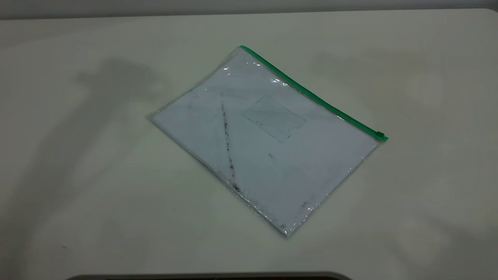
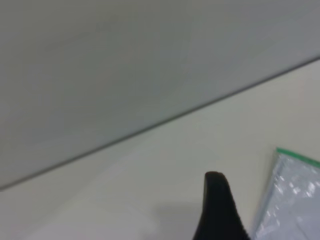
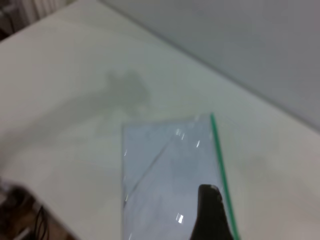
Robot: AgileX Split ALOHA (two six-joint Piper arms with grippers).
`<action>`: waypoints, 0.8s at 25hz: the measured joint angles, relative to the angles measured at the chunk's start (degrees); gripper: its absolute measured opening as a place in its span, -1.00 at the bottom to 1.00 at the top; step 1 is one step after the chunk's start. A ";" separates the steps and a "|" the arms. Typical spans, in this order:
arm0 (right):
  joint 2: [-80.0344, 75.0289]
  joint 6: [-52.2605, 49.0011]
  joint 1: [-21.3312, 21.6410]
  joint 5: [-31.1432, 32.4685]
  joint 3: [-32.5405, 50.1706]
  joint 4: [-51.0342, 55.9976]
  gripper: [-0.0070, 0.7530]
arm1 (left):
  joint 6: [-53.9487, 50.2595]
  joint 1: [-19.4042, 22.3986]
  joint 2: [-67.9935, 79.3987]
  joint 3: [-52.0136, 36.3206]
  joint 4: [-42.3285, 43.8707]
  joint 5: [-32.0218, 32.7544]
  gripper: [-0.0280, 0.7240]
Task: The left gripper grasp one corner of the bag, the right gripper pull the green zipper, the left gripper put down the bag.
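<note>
The bag (image 1: 268,144) lies flat on the white table, a clear pouch with a white sheet, a dark diagonal smudge and a small card pocket (image 1: 274,118). The green zipper (image 1: 311,95) runs along its far right edge, with the slider tab (image 1: 380,135) at the right end. Neither gripper shows in the exterior view. In the left wrist view, the left gripper (image 2: 217,210) hovers beside a green-tipped corner (image 2: 280,151) of the bag, apart from it. In the right wrist view, the right gripper (image 3: 212,215) is high over the table, far from the zipper (image 3: 218,155).
The white table (image 1: 78,175) extends around the bag on all sides. A grey wall (image 2: 125,60) stands behind the table's far edge. A dark rim (image 1: 210,276) shows at the near edge. Cables (image 3: 25,220) lie off the table's side.
</note>
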State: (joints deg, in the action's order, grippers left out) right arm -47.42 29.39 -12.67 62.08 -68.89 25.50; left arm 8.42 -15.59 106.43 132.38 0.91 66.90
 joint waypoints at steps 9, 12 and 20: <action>17.93 -2.84 0.00 1.67 18.96 -1.55 0.53 | -2.71 0.00 -25.25 -30.62 0.00 0.00 0.59; 23.43 -4.08 0.00 3.58 23.70 -2.47 0.53 | -5.11 0.00 -32.80 -40.67 0.00 0.00 0.59; 36.56 -5.89 0.00 6.34 32.88 -6.26 0.53 | -9.12 0.00 -51.53 -66.72 0.00 0.00 0.58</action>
State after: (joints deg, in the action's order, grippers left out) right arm -10.86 23.50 -12.67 68.43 -36.01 19.24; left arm -0.70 -15.59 54.90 65.66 0.91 66.90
